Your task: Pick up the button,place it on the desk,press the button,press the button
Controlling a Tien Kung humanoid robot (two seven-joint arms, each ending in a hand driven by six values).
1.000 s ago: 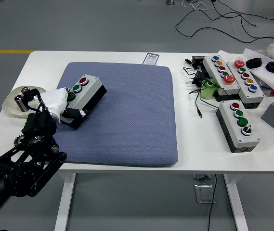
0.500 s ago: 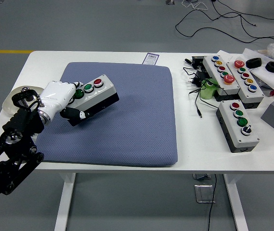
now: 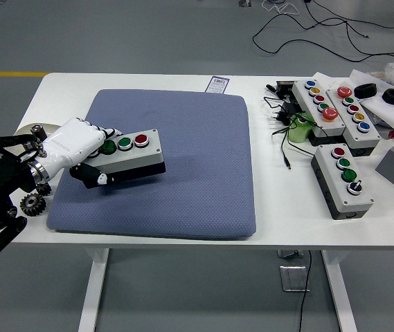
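A grey button box (image 3: 133, 153) with a red, a green and a dark green button on top is held over the left part of the blue-grey mat (image 3: 183, 152). My left hand (image 3: 79, 149), white with black fingertips, is shut on the box's left end, thumb under its front edge. The box is tilted a little and casts a shadow on the mat. The black left arm comes in from the lower left. The right arm is out of view.
A white dish (image 3: 22, 131) stands at the table's left edge behind my hand. Several more button boxes (image 3: 342, 180) (image 3: 318, 105), black cables (image 3: 283, 131) and a green item (image 3: 298, 128) lie at the right. A small card (image 3: 217, 84) lies behind the mat.
My left hand has turned the box from slanted to nearly level and lengthwise, and the arm has drawn back toward the left edge.
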